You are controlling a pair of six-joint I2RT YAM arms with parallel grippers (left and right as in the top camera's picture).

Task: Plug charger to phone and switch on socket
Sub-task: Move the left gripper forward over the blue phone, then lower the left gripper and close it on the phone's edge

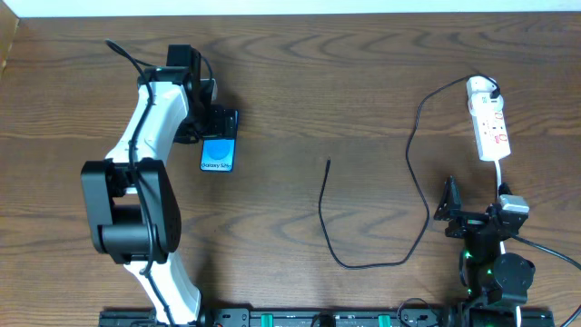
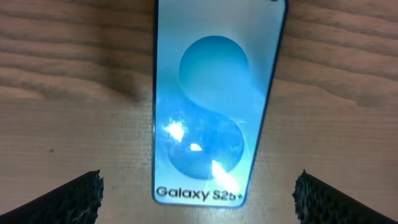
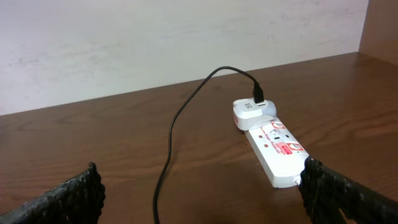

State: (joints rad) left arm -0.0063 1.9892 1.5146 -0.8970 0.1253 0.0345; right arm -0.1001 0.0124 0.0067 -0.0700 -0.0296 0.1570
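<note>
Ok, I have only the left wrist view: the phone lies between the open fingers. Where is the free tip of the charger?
Observer: The charger tip lies on the bare table, apart from the phone, on the phone's right in the overhead view.
Operator: And its other end?
Observer: It goes into a white adapter that sits on the far end of the socket.
Operator: Is the right arm holding something?
Observer: No, the right fingers are open and empty.
</note>
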